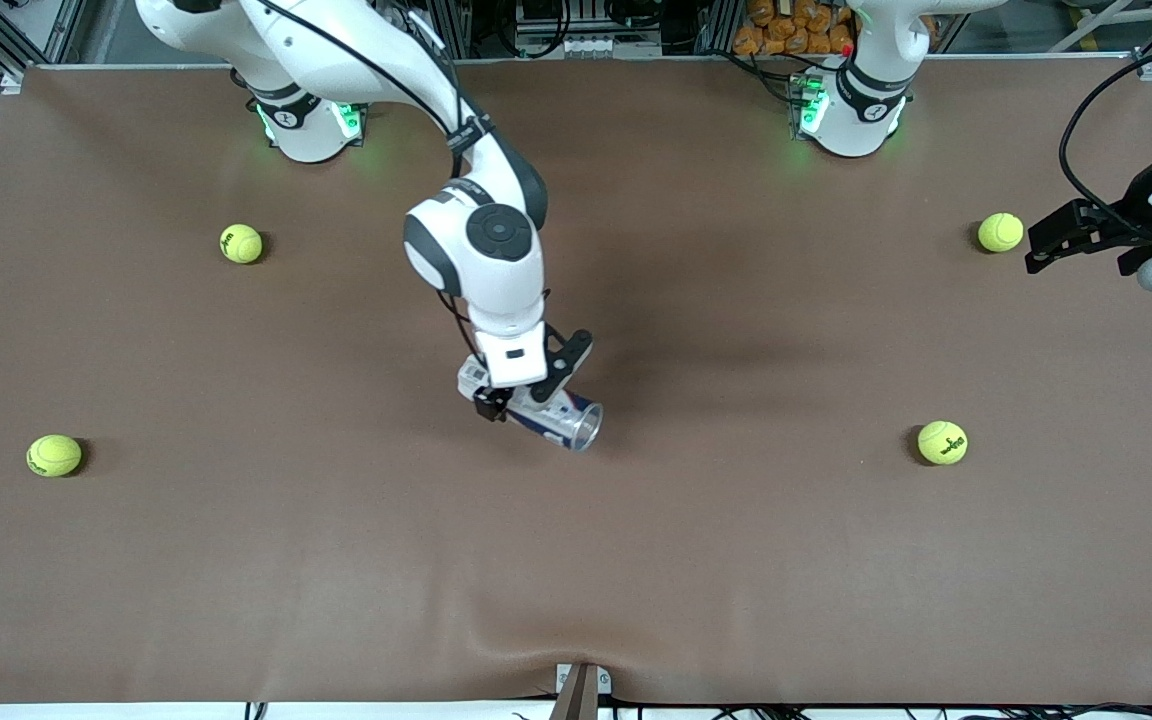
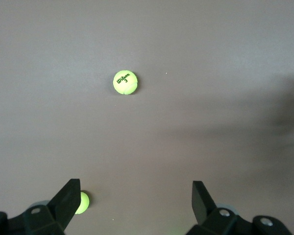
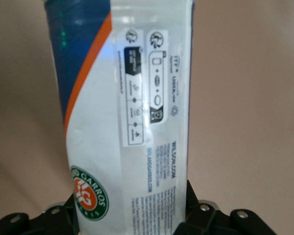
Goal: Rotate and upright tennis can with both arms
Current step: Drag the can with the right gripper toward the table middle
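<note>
I see my right gripper (image 1: 521, 400) clamped on the tennis can (image 1: 564, 418), tilted over mid-table, well away from the tennis ball (image 1: 1000, 232) that my waiting left gripper (image 1: 1041, 248), jaws wide and empty, hovers beside.

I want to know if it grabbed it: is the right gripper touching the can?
Touching. The right wrist view shows the right gripper with its fingers pressed against both sides of the can.
</note>
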`<state>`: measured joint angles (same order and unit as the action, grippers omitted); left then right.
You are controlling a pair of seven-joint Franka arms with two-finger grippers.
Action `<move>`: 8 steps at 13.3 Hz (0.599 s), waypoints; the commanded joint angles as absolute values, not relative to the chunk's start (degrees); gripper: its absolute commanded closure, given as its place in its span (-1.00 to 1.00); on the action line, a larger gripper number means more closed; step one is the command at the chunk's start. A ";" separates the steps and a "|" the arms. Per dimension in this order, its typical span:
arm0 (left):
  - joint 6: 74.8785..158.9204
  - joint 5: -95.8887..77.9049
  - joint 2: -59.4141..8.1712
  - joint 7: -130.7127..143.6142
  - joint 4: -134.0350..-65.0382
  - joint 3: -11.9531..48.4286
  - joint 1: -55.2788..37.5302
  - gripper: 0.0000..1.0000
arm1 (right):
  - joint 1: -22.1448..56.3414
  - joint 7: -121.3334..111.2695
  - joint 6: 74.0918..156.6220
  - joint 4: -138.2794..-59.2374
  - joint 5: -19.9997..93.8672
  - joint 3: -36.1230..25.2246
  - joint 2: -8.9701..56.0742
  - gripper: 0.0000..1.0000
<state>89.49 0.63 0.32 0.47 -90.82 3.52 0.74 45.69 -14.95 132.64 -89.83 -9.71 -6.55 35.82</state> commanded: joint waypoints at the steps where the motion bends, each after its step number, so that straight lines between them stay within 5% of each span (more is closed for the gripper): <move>1: 89.21 0.62 0.00 -0.88 -90.26 3.96 1.41 -1.00 | 48.07 -17.58 132.63 -86.66 -11.34 -7.03 38.84 -0.57; 8: 89.21 -0.09 0.00 -0.88 -90.35 3.96 1.41 -1.00 | 51.06 -30.57 135.70 -86.75 -11.25 -6.94 42.18 -0.61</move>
